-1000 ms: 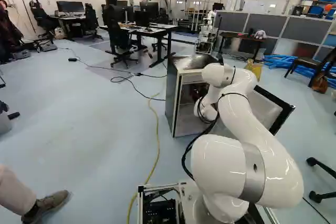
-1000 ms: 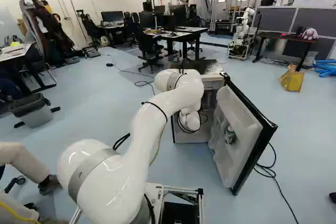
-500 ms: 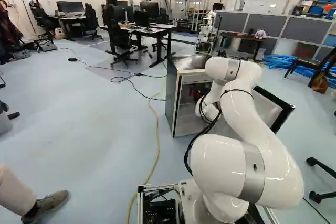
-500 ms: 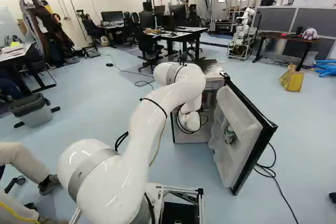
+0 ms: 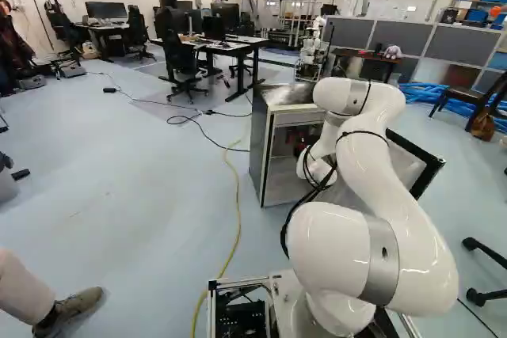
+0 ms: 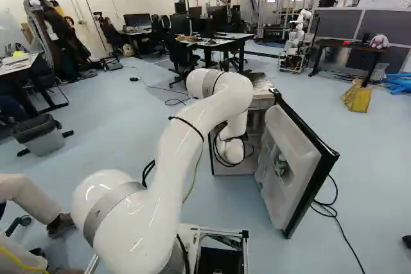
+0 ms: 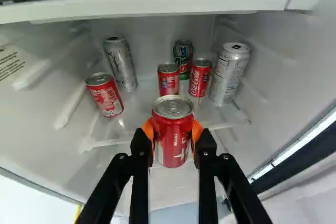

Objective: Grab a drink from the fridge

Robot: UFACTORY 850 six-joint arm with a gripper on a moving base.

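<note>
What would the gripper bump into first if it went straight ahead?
Probably the red can standing just beyond the red soda can held in the gripper; the held one would likely touch first, though the gap's depth is unclear.

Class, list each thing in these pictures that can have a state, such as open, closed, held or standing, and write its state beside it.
Fridge door: open
End effector: closed on the front red can
Front red can: gripped, upright
Three other red cans: standing, ungripped
Two silver cans: standing, ungripped
Green can: standing, ungripped
Yellow cable: lying on the floor
</note>
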